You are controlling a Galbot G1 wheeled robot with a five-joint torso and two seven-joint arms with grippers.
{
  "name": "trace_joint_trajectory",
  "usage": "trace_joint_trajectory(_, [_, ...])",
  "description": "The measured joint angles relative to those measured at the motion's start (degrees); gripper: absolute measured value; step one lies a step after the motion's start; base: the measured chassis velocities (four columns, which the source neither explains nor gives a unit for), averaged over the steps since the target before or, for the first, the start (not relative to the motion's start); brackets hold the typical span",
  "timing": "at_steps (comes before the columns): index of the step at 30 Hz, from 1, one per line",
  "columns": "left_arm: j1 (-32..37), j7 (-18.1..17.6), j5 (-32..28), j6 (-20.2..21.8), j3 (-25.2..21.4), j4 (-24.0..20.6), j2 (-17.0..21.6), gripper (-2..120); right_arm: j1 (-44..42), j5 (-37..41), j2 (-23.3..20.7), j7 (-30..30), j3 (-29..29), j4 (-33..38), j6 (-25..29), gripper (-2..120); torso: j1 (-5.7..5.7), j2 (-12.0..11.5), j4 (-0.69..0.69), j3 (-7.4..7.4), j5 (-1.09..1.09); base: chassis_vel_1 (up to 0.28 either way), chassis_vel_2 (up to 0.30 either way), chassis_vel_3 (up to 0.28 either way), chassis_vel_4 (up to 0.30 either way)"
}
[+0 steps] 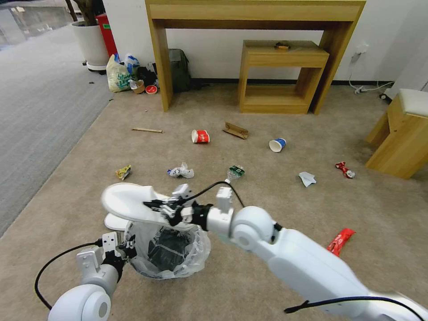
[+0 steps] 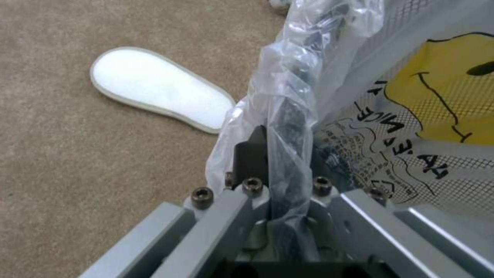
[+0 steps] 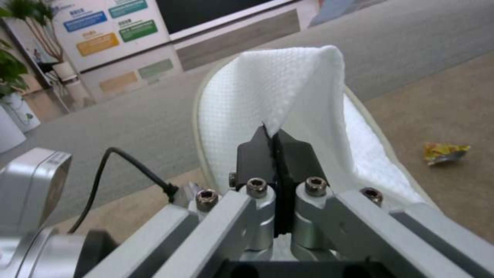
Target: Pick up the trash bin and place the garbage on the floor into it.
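My right arm reaches across the front of my body toward the left, wrist roughly level. Its right end effector (image 1: 166, 208) is closed on the fabric upper of a white slipper (image 1: 129, 203); in the right wrist view the two black fingers (image 3: 256, 154) meet on a fold of the textured white cloth (image 3: 288, 88). The slipper hangs sole-outward, directly over the mouth of the trash bin (image 1: 167, 249).

My left arm is low at my left side, forearm angled up toward the bin. The left end effector (image 1: 129, 249) is clamped on the bin's near-left rim. In the left wrist view its fingers (image 2: 252, 154) pinch the crinkled clear liner (image 2: 288, 100) together with the rim.

The bin is a small white one with black print and a yellow mark (image 2: 453, 96), lined with a translucent bag. The inside looks dark; I cannot tell what it holds.

A second white slipper (image 2: 159, 90) lies flat on the floor (image 1: 267, 285), just beside the bin and partly under the held one.

Farther off on the carpet lie a red cup (image 1: 200, 136), a blue cup (image 1: 277, 144), a cardboard scrap (image 1: 236, 130), a stick (image 1: 146, 130), a yellow wrapper (image 1: 123, 172), crumpled paper (image 1: 307, 179) and a red wrapper (image 1: 340, 241).
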Motion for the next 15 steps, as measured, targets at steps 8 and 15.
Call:
trace_joint_trajectory(8, [-0.1, -0.1, 0.0, 0.1, 0.6, -0.2, 0.1, 0, -1.8, -2.1, 1.1, -0.1, 0.3, -2.3, 0.9, 0, 0.0, 0.0, -0.02, 0.0, 0.0, 0.0, 0.0, 0.0, 0.0])
trace_joint_trajectory(15, [-0.6, -0.2, 0.0, 0.2, 0.8, -0.2, 0.3, 0, -3.2, -5.1, 2.1, -0.6, 0.5, -4.8, 1.9, 17, 0.0, 0.0, -0.01, 0.0, 0.01, 0.0, 0.0, 0.0, 0.0])
